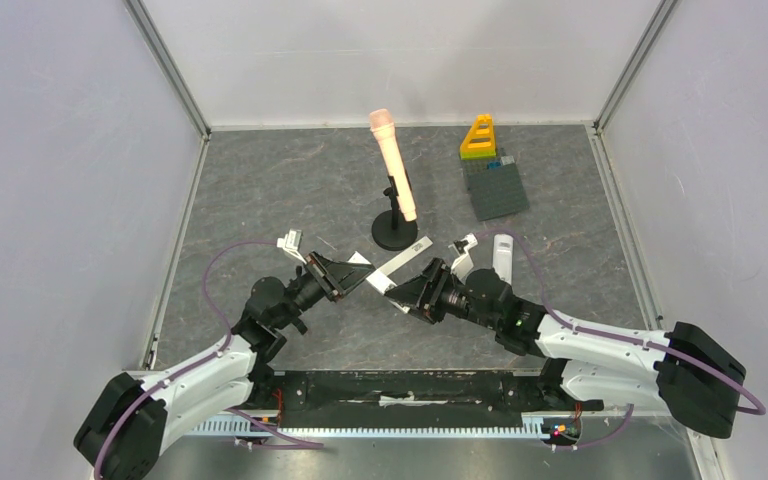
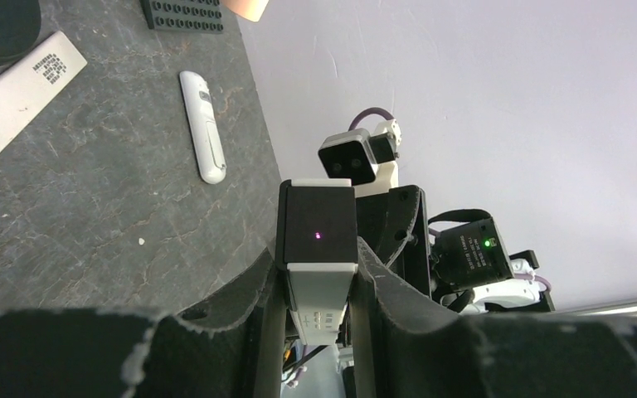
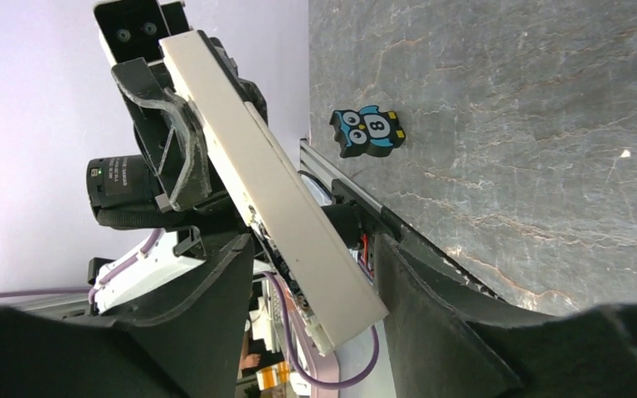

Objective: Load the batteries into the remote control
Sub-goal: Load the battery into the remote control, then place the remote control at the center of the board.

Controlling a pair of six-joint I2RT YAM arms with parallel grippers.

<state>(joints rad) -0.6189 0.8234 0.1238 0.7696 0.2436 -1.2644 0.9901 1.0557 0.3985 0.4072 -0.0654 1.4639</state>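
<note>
Above the grey desk (image 1: 260, 190), left jaws clamp the remote (image 3: 253, 178), its length pointing four to five o'clock between spread right jaws.

Remote (image 3: 274, 191) between both arms' jaws.

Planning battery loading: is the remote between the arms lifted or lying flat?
Lifted. The left gripper clamps the remote at one end; its other end sits inside the right gripper.

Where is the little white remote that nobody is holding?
In the top view the white remote lies flat on the table, right of centre, just beyond the right gripper and right of the black stand.
</note>
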